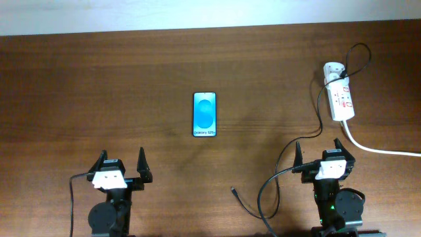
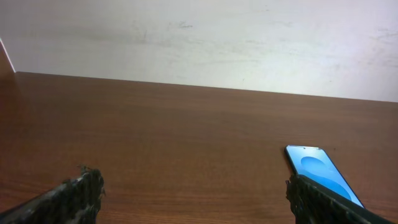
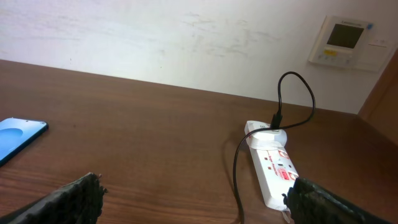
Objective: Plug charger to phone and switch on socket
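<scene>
The phone (image 1: 204, 114) lies flat mid-table, blue screen up; it shows at the right of the left wrist view (image 2: 320, 171) and at the left edge of the right wrist view (image 3: 15, 138). The socket (image 1: 341, 97) lies at the far right, with a white adapter (image 1: 333, 70) plugged into its far end. The charger cable (image 1: 287, 157) runs from the adapter down to a loose plug tip (image 1: 233, 192) near the front. In the right wrist view the socket (image 3: 273, 171) and cable (image 3: 237, 168) show. My left gripper (image 1: 122, 162) and right gripper (image 1: 318, 151) are open and empty.
The socket's thick white cord (image 1: 381, 150) runs off the right edge. A wall control panel (image 3: 344, 41) hangs on the far wall. The wooden table (image 1: 99, 92) reaches back to a white wall.
</scene>
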You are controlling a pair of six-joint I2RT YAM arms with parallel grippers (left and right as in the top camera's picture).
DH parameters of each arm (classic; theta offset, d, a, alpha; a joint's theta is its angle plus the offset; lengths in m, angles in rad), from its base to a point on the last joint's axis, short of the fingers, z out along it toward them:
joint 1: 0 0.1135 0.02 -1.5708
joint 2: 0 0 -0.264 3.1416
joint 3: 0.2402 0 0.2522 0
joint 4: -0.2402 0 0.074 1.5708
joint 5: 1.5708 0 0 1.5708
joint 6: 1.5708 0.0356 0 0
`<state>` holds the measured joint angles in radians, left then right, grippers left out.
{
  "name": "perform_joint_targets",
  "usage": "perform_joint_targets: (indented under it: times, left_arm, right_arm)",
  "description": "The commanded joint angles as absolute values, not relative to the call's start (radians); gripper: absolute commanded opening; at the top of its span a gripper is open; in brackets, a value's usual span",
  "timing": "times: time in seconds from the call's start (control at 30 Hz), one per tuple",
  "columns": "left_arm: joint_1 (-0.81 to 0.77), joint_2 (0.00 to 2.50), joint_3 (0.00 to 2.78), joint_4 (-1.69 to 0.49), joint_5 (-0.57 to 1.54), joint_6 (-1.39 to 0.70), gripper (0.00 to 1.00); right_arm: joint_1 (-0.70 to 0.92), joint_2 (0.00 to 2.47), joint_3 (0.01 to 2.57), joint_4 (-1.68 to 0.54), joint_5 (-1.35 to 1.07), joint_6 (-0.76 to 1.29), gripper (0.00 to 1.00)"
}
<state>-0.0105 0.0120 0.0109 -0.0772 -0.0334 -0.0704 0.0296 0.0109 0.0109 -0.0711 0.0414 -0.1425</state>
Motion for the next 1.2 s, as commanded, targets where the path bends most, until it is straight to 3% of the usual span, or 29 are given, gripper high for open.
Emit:
perform_joint_targets:
  times: [0.0, 1.17]
  left_arm:
    - [-0.006, 0.006, 0.009, -0.084, -0.022, -0.052, 0.99]
    - [-0.006, 0.006, 0.009, -0.057, -0.086, -0.052, 0.99]
  right_arm:
    - [0.031, 0.006, 0.006, -0.076, 0.064, -0.146, 0.98]
    - [0.032, 0.006, 0.006, -0.076, 0.064, -0.146, 0.98]
